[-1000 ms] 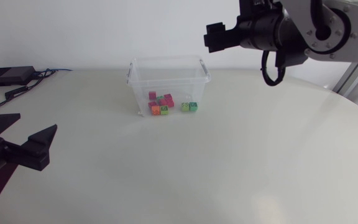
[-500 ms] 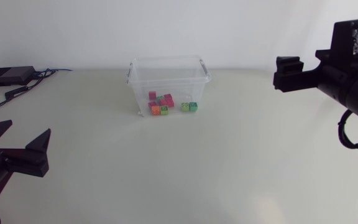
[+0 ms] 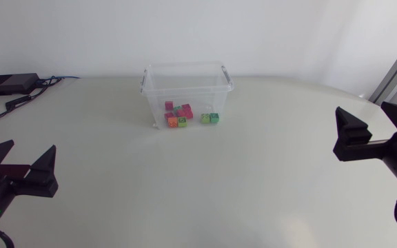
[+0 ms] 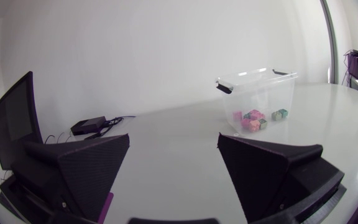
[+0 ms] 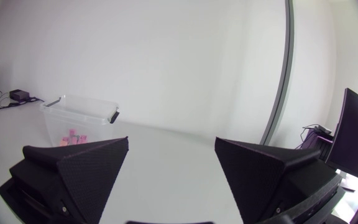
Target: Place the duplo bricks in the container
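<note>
A: Plastic and see-through, the container (image 3: 187, 86) stands upright on the far side of the table (image 3: 253, 193), about midway between our two arms.

B: And the duplo bricks (image 3: 179, 116)?

A: All the ones we can see lie on its floor. Red, pink and orange ones bunch together, with two green bricks among them, and two more green bricks (image 3: 210, 118) sit just beside that bunch.

B: What does our left gripper (image 3: 19, 160) hold?

A: Nothing. Its jaws are spread wide at the near left edge of the table, well apart from the container. From the left wrist view, the left gripper (image 4: 173, 168) has only bare tabletop between its fingers, and the container (image 4: 263, 87) with the bricks (image 4: 253, 119) shows well ahead of it.

B: Our right gripper (image 3: 374, 124)?

A: The same: jaws gaping, empty, out at the table's right side. In the right wrist view the gripper (image 5: 169, 168) looks across the table, the container (image 5: 82, 115) off beyond one finger, pink bricks (image 5: 73, 137) faint inside.

B: Anything else on the table?

A: We see a black box (image 3: 9, 84) with cables (image 3: 47, 83) at the far left.
</note>
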Available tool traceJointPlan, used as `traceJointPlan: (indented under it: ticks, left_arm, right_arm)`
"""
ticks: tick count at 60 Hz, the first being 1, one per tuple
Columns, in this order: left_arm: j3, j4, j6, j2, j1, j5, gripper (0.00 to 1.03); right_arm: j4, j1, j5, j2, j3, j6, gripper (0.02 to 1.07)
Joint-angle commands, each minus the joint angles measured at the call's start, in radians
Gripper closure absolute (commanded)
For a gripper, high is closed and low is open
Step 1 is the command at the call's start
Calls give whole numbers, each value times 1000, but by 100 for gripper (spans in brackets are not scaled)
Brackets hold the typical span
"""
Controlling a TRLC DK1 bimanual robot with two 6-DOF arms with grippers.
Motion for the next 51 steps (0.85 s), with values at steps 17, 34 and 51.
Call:
traceJointPlan:
  ticks: [17,34,51]
  left_arm:
    - [-93,51,-119,-80,-30,15,4]
    - [-152,82,-196,-138,-51,23,4]
    - [-183,98,-235,-168,-62,27,4]
  right_arm:
    - [16,-132,-141,-183,-192,67,7]
    - [24,-236,-261,-328,-331,119,7]
    - [27,-290,-323,-403,-403,146,7]
